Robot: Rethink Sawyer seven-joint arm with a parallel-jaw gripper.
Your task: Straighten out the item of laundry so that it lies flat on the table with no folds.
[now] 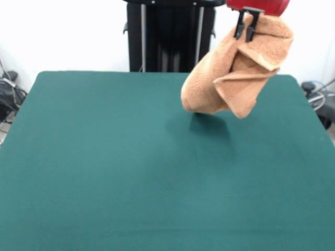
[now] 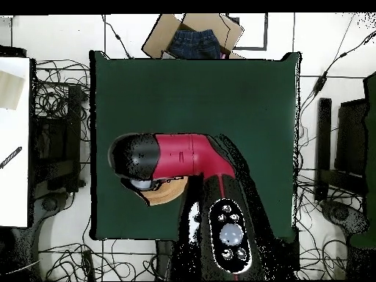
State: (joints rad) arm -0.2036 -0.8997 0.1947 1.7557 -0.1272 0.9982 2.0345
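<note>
Pincer (image 1: 245,27) clamped on bunched towel (image 1: 235,73), hanging folded above green table (image 1: 104,157)

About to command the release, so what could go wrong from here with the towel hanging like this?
1. The towel hangs bunched and doubled over from the claw, clear of the table; released now, it would likely land crumpled, not flat.
2. The grip looks to be on a small pinch at the top, so it might slip early.
3. From overhead, the arm hides most of the towel, leaving little to check.

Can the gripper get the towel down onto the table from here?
Probably yes: the gripper is shut on the towel, which hangs bunched above the bare table with nothing beneath it.
</note>
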